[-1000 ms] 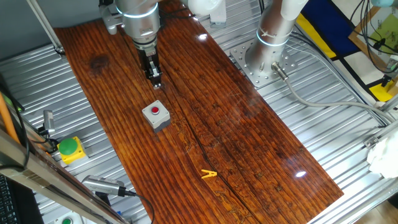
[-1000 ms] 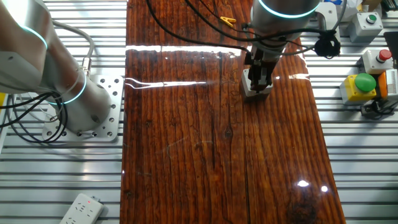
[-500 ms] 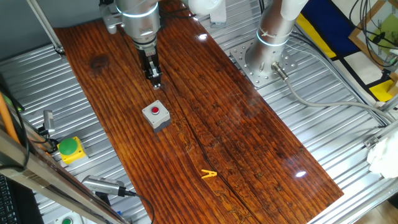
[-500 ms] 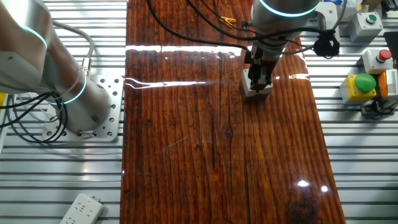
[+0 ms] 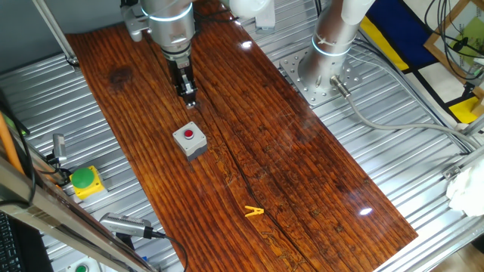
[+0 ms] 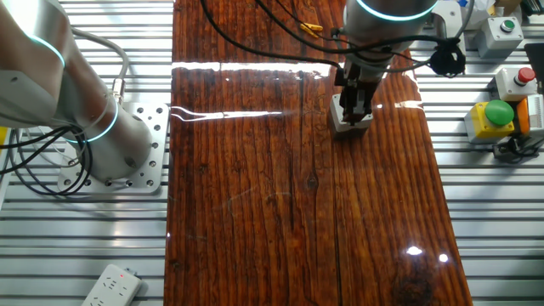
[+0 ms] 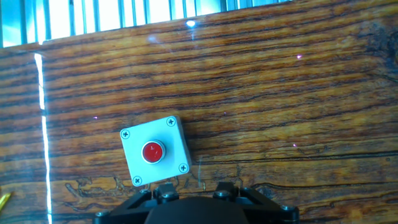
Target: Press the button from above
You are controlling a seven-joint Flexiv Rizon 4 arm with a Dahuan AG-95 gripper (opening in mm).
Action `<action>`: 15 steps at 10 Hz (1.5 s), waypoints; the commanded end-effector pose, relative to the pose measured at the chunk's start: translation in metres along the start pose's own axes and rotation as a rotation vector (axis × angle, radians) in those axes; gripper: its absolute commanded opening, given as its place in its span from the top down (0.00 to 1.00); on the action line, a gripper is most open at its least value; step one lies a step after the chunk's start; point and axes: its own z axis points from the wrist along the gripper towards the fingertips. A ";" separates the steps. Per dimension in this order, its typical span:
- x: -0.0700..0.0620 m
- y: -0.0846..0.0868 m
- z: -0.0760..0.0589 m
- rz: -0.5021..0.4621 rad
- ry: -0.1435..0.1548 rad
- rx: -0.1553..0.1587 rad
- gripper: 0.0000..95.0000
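Observation:
The button (image 5: 188,135) is a small red dome in a grey square box (image 5: 190,143) on the wooden board. My gripper (image 5: 190,100) hangs above the board, a short way behind the box and not touching it. In the other fixed view the gripper (image 6: 353,113) stands in front of the box (image 6: 342,126) and hides most of it. The hand view has the button (image 7: 153,152) left of centre, with the gripper's two black fingers and dark housing (image 7: 196,208) along the bottom edge. That view shows a gap between the fingertips.
A green round button in a yellow box (image 5: 85,180) sits off the board's left edge. A yellow clip (image 5: 254,212) lies on the board nearer the front. The arm's base (image 5: 325,72) stands to the right on the ribbed metal table.

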 end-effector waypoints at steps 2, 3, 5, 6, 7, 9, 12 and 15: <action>0.001 0.001 -0.001 -0.015 -0.013 -0.006 0.60; 0.001 0.001 -0.001 -0.011 -0.011 -0.006 0.60; 0.001 0.002 -0.002 -0.006 -0.007 -0.007 0.40; 0.001 0.002 -0.002 -0.007 -0.009 -0.010 0.40; 0.001 0.002 -0.003 -0.011 -0.011 -0.018 0.40; 0.001 0.003 -0.003 -0.016 -0.009 -0.021 0.20; 0.001 0.004 -0.003 -0.013 -0.008 -0.019 0.20; 0.002 0.007 -0.003 -0.032 0.003 -0.017 0.20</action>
